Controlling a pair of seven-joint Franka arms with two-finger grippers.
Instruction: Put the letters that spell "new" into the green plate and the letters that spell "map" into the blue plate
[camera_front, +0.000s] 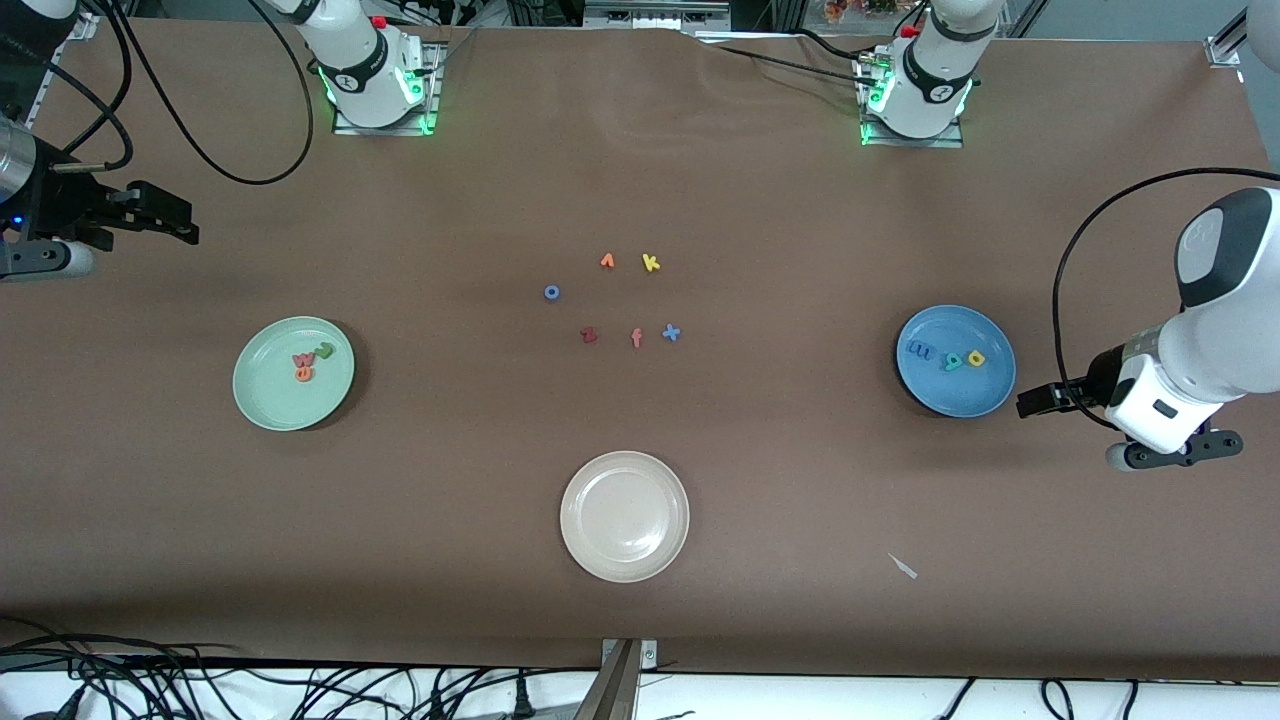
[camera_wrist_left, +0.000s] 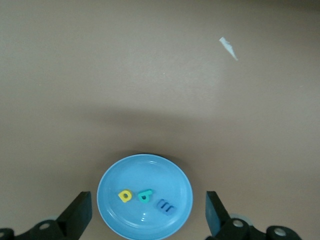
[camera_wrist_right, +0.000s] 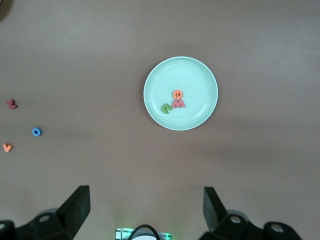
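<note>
Front view, taken from its left edge across: the right gripper is hanging over bare table at the right arm's end, jaws spread wide and holding nothing. The green plate is lying well apart from those jaws — nearer the front camera and toward the table's middle — and is already carrying the olive n, the orange e and the pink w, bunched together and touching.

Six leftover letters are sitting at mid-table, near neither gripper, with the cream plate nearer the camera.

The blue plate is holding the blue m, teal p and yellow a in a row. The left gripper is moving just beside that plate's rim, released and empty; in its wrist view the plate is lying centred between the open fingers.

Both words look delivered, so I judge no reach is left — the right arm is waiting, the left is still drawing back.
</note>
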